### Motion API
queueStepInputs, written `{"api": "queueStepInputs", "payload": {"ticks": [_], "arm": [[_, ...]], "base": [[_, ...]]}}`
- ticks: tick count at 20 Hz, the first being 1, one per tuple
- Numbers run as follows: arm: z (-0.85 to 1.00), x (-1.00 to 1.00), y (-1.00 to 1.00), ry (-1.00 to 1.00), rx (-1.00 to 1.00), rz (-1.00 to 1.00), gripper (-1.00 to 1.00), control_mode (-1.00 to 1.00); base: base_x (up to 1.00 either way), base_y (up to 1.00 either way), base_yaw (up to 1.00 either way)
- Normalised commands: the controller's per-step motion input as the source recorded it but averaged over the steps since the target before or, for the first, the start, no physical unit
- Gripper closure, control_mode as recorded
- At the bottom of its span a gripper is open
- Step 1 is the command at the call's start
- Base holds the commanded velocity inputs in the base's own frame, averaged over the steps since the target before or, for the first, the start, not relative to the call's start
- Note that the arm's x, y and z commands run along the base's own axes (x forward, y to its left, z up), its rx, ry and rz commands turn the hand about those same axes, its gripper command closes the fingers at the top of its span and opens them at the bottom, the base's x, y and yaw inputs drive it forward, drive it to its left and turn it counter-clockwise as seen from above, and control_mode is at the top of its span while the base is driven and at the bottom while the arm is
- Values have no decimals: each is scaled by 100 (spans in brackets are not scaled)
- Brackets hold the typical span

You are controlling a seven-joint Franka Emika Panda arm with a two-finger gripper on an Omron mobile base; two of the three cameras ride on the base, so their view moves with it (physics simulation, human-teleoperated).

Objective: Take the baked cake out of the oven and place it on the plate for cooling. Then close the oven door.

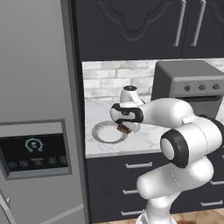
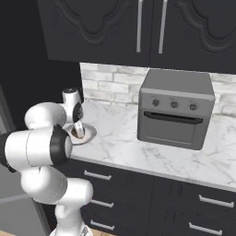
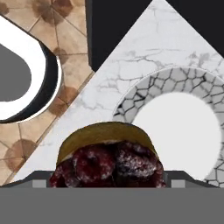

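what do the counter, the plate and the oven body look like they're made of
Counter: looks like polished white marble, going by the grey veining. Plate: probably glazed ceramic, plain white centre with a grey crackle-pattern rim. Oven: seems brushed grey metal, matte and uniform, with a dark handle.

We see bare marble tabletop (image 2: 138,152) between the plate (image 1: 105,133) and the oven (image 2: 175,113), open for passage. The hand (image 1: 124,127) hangs over the plate's near rim with the cake (image 3: 107,159) at its tips. The fridge (image 1: 35,109) walls off the left; cabinets (image 2: 138,27) cap the headroom above.
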Motion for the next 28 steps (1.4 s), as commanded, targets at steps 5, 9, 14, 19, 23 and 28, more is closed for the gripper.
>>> {"api": "queueStepInputs", "payload": {"ticks": [5,9,14,19,23,28], "arm": [[-32,3,23,-34,-7,0,100,-100],[-21,3,7,-23,-4,0,100,-100],[0,20,0,-15,0,0,100,-100],[0,30,3,-4,0,3,100,-100],[0,23,14,0,0,3,100,-100],[0,25,17,0,0,3,100,-100]], "base": [[0,0,0],[0,0,0],[0,0,0],[0,0,0],[0,0,0],[0,0,0]]}}
